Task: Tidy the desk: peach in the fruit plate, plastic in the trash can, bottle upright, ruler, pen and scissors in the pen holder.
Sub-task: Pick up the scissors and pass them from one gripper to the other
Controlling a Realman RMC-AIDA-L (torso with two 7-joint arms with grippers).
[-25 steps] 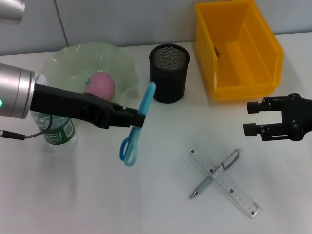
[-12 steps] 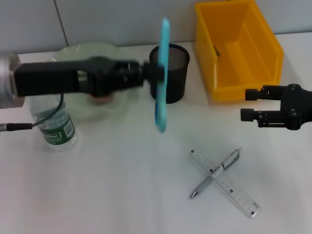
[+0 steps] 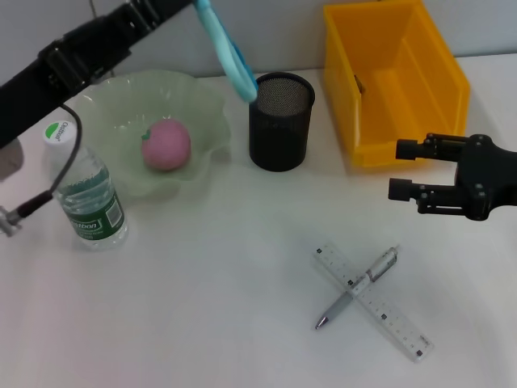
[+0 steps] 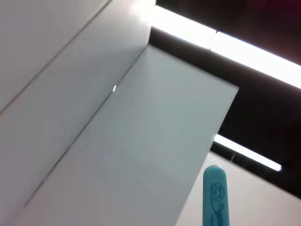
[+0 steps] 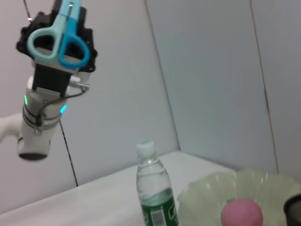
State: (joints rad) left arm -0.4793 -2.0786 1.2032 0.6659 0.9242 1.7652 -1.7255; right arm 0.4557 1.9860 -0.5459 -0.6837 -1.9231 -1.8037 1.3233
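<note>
The left gripper (image 3: 196, 5) jaws clench the blue scissors (image 3: 229, 50) above the pen holder (image 3: 279, 121); the right gripper (image 3: 400, 170) jaws hover released.

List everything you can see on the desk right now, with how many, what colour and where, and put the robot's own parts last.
scissors: 1, light blue, held in the air above the pen holder
pen holder: 1, black mesh, desk centre back
fruit plate: 1, pale green, back left
peach: 1, pink, in the fruit plate
bottle: 1, clear with green label, upright, left
trash can: 1, yellow, back right
ruler: 1, clear, front right
pen: 1, silver, lying crosswise over the ruler
left end effector: shut on the scissors
right end effector: open, hovering right of centre
</note>
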